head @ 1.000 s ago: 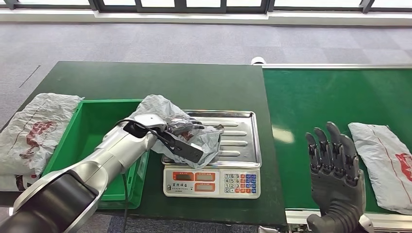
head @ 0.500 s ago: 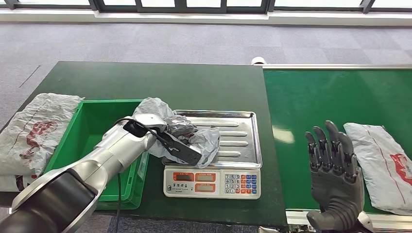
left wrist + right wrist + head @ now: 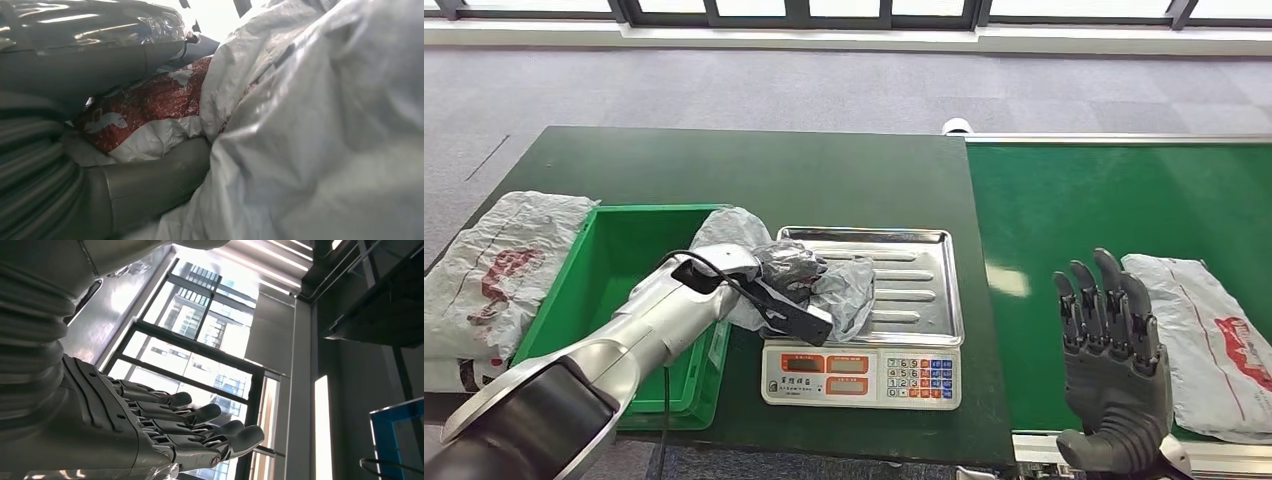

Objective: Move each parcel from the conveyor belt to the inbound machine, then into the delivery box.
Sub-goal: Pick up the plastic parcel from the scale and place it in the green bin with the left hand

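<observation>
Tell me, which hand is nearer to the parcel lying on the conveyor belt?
The right hand. It stands open just beside the parcel on the belt. The left hand is far away, holding another parcel over the scale.

Left hand point(image 3: 789, 270) clenched; right hand point(image 3: 1114, 375) open, upright.

We see one crumpled grey parcel point(image 3: 829, 290) on the scale tray's point(image 3: 924, 290) left edge; another point(image 3: 1214, 340) lies flat on the conveyor belt point(image 3: 1064, 220).
</observation>
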Action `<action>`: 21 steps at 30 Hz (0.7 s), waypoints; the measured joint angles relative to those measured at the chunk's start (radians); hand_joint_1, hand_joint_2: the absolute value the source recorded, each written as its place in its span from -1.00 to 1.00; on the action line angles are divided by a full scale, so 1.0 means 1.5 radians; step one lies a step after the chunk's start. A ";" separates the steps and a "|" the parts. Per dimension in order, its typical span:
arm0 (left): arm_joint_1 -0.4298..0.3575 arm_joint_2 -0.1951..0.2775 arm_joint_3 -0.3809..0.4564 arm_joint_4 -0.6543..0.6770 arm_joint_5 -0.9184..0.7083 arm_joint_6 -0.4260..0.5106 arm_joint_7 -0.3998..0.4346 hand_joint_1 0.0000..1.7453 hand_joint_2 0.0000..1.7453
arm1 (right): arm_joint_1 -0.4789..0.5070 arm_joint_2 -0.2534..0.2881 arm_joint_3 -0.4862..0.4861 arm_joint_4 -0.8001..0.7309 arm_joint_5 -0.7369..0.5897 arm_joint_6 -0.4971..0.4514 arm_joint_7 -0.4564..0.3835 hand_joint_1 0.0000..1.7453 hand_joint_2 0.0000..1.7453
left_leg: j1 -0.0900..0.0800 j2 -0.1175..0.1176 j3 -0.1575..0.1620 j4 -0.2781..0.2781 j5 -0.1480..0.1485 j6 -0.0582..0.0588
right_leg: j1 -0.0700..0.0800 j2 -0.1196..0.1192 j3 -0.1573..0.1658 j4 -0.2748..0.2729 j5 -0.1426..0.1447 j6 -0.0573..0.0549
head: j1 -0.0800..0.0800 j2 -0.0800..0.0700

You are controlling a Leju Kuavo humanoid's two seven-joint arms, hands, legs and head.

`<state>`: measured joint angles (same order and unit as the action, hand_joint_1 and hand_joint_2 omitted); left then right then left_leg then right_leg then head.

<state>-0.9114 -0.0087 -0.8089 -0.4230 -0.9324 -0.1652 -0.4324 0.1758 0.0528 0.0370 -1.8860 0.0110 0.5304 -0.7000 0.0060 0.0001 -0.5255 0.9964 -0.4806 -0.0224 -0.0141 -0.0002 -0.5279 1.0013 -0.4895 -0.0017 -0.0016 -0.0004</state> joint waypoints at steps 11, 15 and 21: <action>0.248 0.036 0.182 -0.333 -0.082 0.369 0.168 1.00 1.00 | 0.063 0.001 0.000 -0.045 0.006 -0.003 -0.001 -1.00 1.00 | -0.001 0.000 -0.006 0.001 0.002 -0.001 | 0.000 0.001 -0.010 0.000 0.001 0.000 | 0.000 0.000; 0.282 0.042 0.219 -0.387 -0.087 0.368 0.167 1.00 1.00 | 0.066 0.001 0.000 -0.046 0.006 -0.003 -0.001 -1.00 1.00 | -0.001 0.000 -0.007 0.001 0.002 -0.001 | 0.000 0.001 -0.012 0.000 0.001 0.000 | 0.000 0.000; 0.301 0.046 0.240 -0.421 -0.089 0.367 0.167 1.00 1.00 | 0.067 0.001 0.000 -0.048 0.006 -0.003 -0.001 -1.00 1.00 | -0.001 0.000 -0.008 0.001 0.002 -0.001 | 0.000 0.001 -0.012 0.000 0.001 0.000 | 0.000 0.000</action>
<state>-0.4600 0.0610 -0.4482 -1.0548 -1.0655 0.3857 -0.1823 0.2762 0.0537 0.0370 -1.9581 0.0206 0.5264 -0.7012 0.0040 0.0002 -0.5369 0.9977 -0.4779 -0.0240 -0.0141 0.0013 -0.5462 1.0017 -0.4879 -0.0011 -0.0015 -0.0004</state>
